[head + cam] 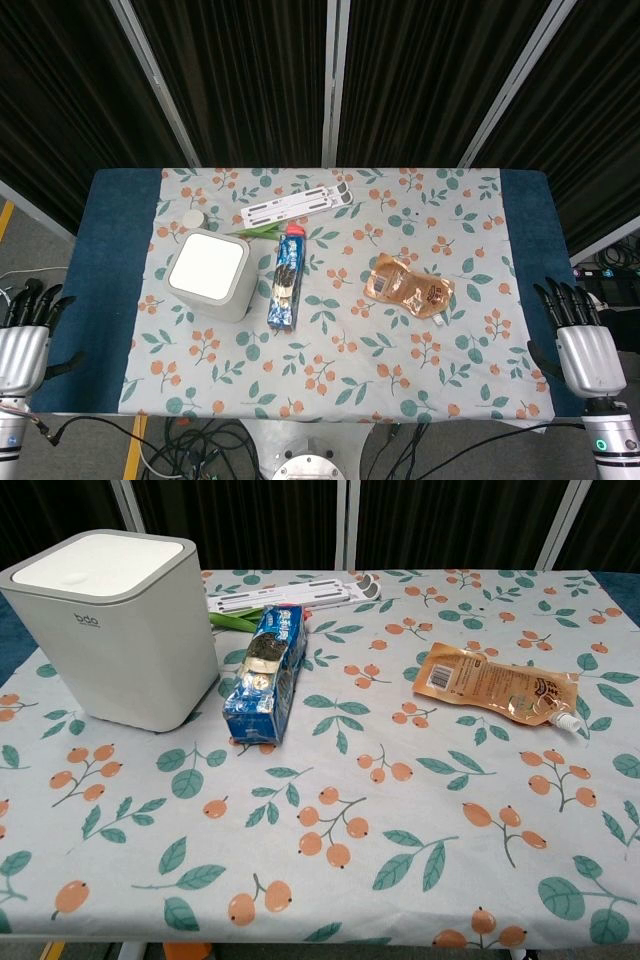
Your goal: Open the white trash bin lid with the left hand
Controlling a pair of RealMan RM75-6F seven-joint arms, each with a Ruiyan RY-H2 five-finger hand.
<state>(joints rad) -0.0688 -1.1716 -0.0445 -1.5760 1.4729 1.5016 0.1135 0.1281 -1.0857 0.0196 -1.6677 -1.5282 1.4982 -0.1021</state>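
The white trash bin (210,275) stands on the left part of the floral tablecloth, its flat lid (100,562) down and level. In the head view my left hand (25,335) hangs off the table's left edge, well left of and below the bin, fingers apart and holding nothing. My right hand (583,345) waits past the table's right edge, fingers spread and empty too. Neither hand appears in the chest view.
A blue cookie pack (286,280) lies just right of the bin. An orange pouch (408,288) lies right of centre. A white folded stand (298,205), a green item (255,231) and a small white cap (192,218) sit behind the bin.
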